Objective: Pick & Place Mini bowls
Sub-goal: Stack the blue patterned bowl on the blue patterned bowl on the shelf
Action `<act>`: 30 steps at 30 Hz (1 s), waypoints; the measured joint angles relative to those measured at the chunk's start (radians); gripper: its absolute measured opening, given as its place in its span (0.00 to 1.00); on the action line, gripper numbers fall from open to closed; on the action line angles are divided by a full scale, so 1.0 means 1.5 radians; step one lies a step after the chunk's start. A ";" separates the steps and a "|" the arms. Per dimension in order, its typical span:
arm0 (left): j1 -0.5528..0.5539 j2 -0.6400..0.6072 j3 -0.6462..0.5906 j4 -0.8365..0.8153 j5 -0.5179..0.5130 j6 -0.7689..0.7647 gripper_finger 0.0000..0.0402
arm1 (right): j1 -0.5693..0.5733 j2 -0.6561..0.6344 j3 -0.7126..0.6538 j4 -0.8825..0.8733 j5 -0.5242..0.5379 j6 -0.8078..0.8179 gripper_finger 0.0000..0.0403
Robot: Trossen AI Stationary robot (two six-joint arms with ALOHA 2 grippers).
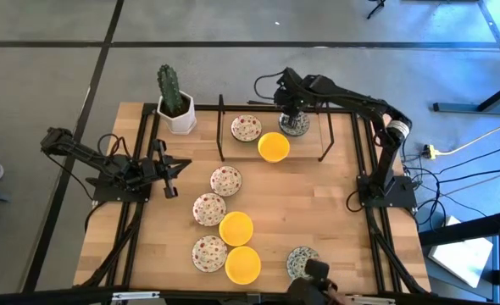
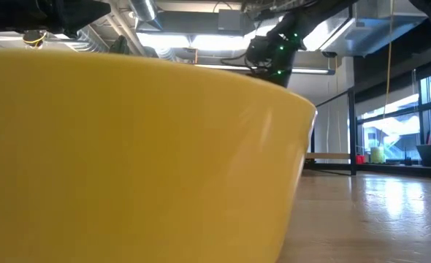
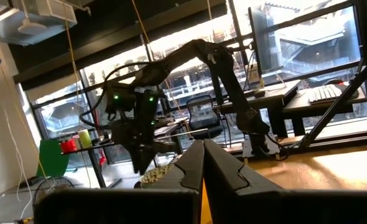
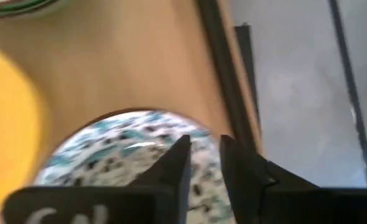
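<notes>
Far end of the desk (image 1: pixel 318 212), right side: right hand (image 1: pixel 294 119) down over a white bowl with grey-green pattern (image 1: pixel 296 125), inside the black frame (image 1: pixel 223 127) standing there. From the right wrist, fingers (image 4: pixel 174 165) close together with a narrow gap, the bowl's rim beneath them — not gripped; touched or not, cannot tell. Same bowl (image 4: pixel 130 155) speckled teal and dark on white, lying just beside the desk's far edge.

Just beside it toward the near-left, a plain yellow bowl (image 1: pixel 273 146); left of the patterned bowl, a cream bowl with red speckles (image 1: pixel 246 128), also within the frame.

Left hand (image 1: pixel 170 174) held up at the left edge of the desk, pointing inward, fingers (image 3: pixel 190 171) pressed together on nothing — parked well apart from the bowls.

Middle of the desk: two cream red-speckled bowls, one (image 1: pixel 225 180) ahead of the other (image 1: pixel 208 208), then a yellow bowl (image 1: pixel 236 228) just beside the second. Near edge: another speckled bowl (image 1: pixel 208 252) touching or nearly touching a yellow bowl (image 1: pixel 243 264), and a second grey-green patterned bowl (image 1: pixel 302 262) off to the right.

Cactus in a white pot (image 1: pixel 175 106) at the far-left corner.

Low view almost filled by the wall of a yellow bowl (image 2: pixel 128 161).
</notes>
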 joint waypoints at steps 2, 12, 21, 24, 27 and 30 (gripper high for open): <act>0.000 0.000 0.000 -0.001 0.000 -0.001 0.01 | 0.021 0.000 0.000 -0.021 0.002 0.022 0.14; 0.000 0.000 0.000 -0.005 0.000 -0.012 0.02 | 0.113 0.000 -0.002 -0.030 0.069 0.054 0.01; 0.000 0.000 0.000 -0.004 0.000 -0.002 0.01 | 0.098 0.000 -0.002 0.007 0.061 0.018 0.01; 0.000 0.000 0.000 -0.004 0.000 -0.016 0.02 | 0.083 0.000 -0.002 -0.003 0.048 0.021 0.01; 0.000 0.000 0.000 -0.004 0.000 -0.026 0.02 | 0.070 0.000 -0.003 -0.015 0.037 0.020 0.01; 0.000 0.000 0.000 -0.004 0.000 -0.034 0.02 | 0.059 0.000 -0.003 -0.013 0.034 0.012 0.01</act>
